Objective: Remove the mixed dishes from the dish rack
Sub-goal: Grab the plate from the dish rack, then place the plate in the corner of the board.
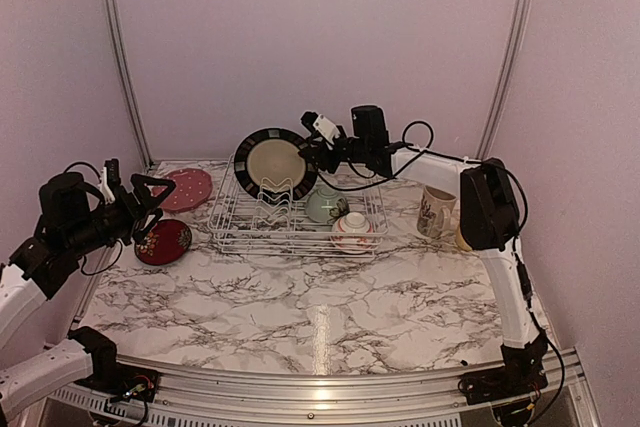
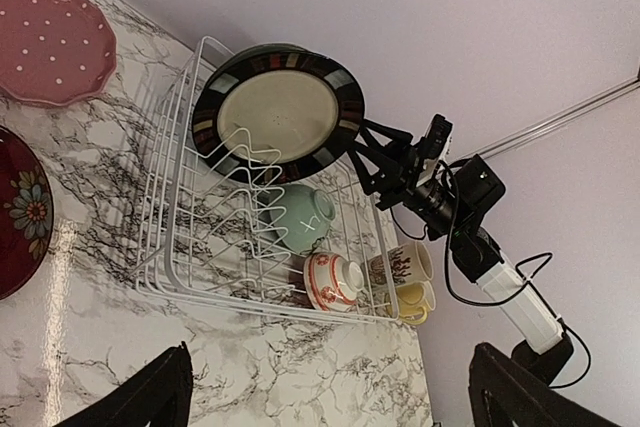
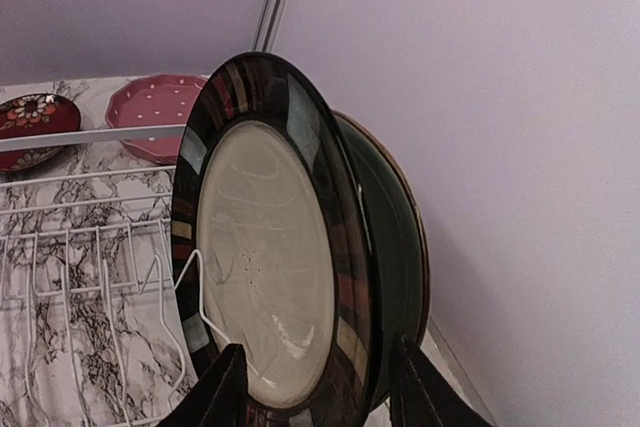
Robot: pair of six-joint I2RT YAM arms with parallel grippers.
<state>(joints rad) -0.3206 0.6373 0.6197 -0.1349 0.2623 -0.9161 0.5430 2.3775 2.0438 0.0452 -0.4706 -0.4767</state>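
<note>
The white wire dish rack (image 1: 240, 232) holds a black-rimmed cream plate (image 1: 272, 164) upright at its back left, a pale green cup (image 1: 325, 205) and a red-white patterned bowl (image 1: 353, 231). In the right wrist view a dark green plate (image 3: 395, 257) stands right behind the black-rimmed plate (image 3: 265, 267). My right gripper (image 3: 315, 392) is open, its jaws straddling the right rims of both plates. My left gripper (image 1: 160, 205) is open and empty above the table's left side, between the pink dotted plate (image 1: 188, 188) and the small dark-red plate (image 1: 163, 242).
A cream patterned mug (image 1: 436, 211) and a yellow mug (image 1: 463, 239) stand on the marble table right of the rack. The back wall is close behind the plates. The rack's wire prongs (image 3: 90, 247) stand in front of the plates.
</note>
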